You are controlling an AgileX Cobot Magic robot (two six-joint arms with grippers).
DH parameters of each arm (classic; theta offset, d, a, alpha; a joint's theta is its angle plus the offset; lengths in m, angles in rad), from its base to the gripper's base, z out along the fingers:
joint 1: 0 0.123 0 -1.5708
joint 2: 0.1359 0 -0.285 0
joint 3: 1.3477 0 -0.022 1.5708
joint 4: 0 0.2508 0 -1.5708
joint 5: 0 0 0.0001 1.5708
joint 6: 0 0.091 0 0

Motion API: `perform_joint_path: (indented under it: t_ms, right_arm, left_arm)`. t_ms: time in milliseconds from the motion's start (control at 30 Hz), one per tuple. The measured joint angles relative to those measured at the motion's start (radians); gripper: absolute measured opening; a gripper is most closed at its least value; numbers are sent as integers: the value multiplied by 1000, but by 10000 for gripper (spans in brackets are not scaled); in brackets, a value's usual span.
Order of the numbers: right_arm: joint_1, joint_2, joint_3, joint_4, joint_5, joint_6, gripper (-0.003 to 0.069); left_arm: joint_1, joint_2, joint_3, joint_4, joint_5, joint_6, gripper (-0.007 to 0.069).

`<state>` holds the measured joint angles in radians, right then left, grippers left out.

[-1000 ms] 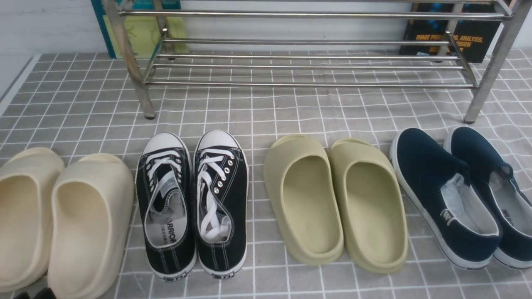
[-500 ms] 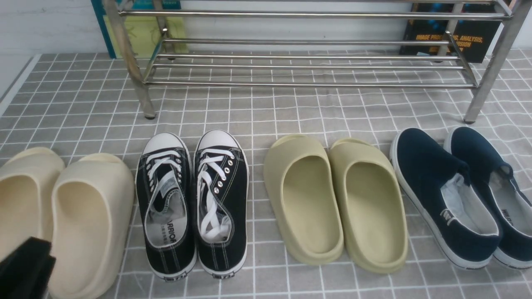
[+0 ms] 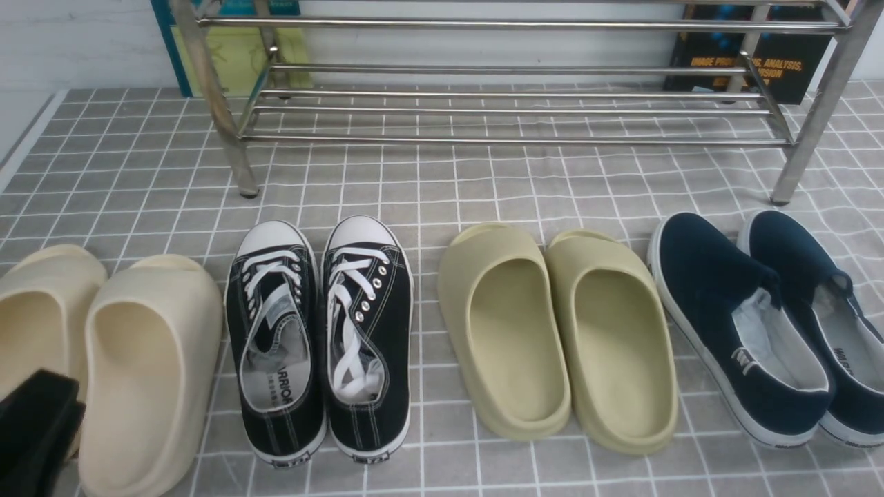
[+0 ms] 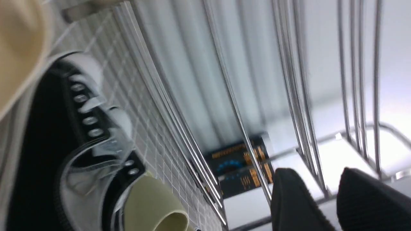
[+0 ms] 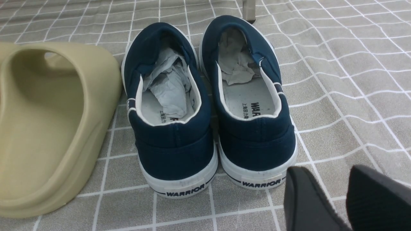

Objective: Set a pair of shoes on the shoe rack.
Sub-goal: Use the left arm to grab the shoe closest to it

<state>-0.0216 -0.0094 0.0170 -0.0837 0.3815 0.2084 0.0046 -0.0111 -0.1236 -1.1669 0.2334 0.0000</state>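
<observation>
The pair of black canvas sneakers [image 3: 321, 338] with white laces and toe caps stands side by side on the grey checked cloth, left of centre, toes toward the shoe rack [image 3: 511, 76]. The silver rack spans the back of the table. My left gripper [image 3: 34, 428] shows at the lower left corner, over the beige slides; its jaws stand apart and empty in the left wrist view [image 4: 321, 192], where a sneaker [image 4: 48, 144] shows blurred. My right gripper [image 5: 334, 192] is open and empty just behind the heels of the navy slip-ons [image 5: 212, 106]; it is out of the front view.
Beige foam slides [image 3: 103, 359] lie at the far left, olive slides [image 3: 559, 331] at centre right, navy slip-ons [image 3: 773, 324] at the far right. Books lean on the wall behind the rack [image 3: 753, 62]. The table's left edge [image 3: 21, 148] runs beside the cloth.
My left gripper has come into the front view at the lower left corner and risen a little over the beige slides. The shoes have not moved.
</observation>
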Motion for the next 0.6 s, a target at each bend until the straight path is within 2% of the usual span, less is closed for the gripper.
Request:
perform_joint_path:
  t_ms: [67, 167, 267, 300, 333, 367, 467, 600]
  right_arm:
    - [0, 0, 0, 0, 0, 0, 239]
    - [0, 0, 0, 0, 0, 0, 239]
    - [0, 0, 0, 0, 0, 0, 239]
    - [0, 0, 0, 0, 0, 0, 239]
    - [0, 0, 0, 0, 0, 0, 239]
    - [0, 0, 0, 0, 0, 0, 239]
    - [0, 0, 0, 0, 0, 0, 239]
    - [0, 0, 0, 0, 0, 0, 239]
  left_arm:
    - [0, 8, -52, 50, 40, 30, 205]
    - [0, 148, -247, 298, 226, 31, 76]
    - [0, 318, -398, 578, 429, -18, -13]
    - [0, 379, -443, 667, 506, -37, -13]
    - [0, 391, -443, 667, 521, -41, -13]
    - [0, 495, -522, 826, 653, -63, -13]
    - [-4, 645, -600, 1004, 821, -81, -13]
    - [-72, 774, -653, 1121, 879, -151, -13]
